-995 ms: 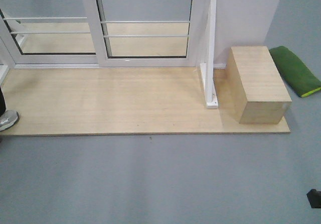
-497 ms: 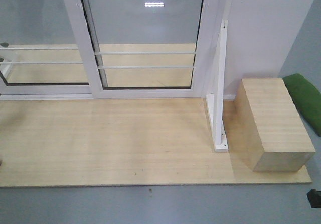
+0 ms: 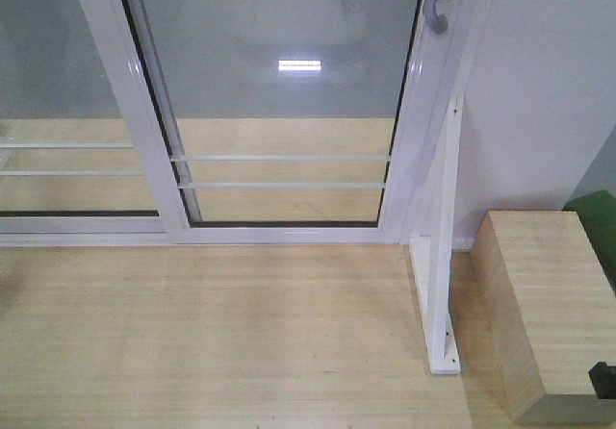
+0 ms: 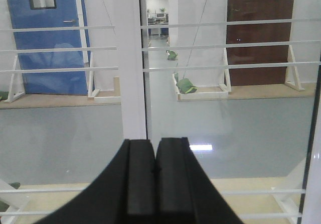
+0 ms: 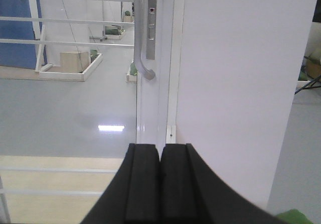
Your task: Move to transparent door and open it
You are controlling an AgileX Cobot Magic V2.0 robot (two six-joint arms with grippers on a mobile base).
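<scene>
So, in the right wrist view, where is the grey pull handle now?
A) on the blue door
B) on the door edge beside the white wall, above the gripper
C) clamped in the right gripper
B: the pull handle sits on the frame edge of the transparent door, next to the white wall, above the shut right gripper and not touching it.

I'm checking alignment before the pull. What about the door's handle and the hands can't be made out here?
Front view: the handle is cut off above by the upper edge; neither hand shows.
Right wrist view: its upper end is cropped too; the right hand hides the foot of the transparent door.
Left wrist view: no handle; the left hand covers the bottom centre.
</scene>
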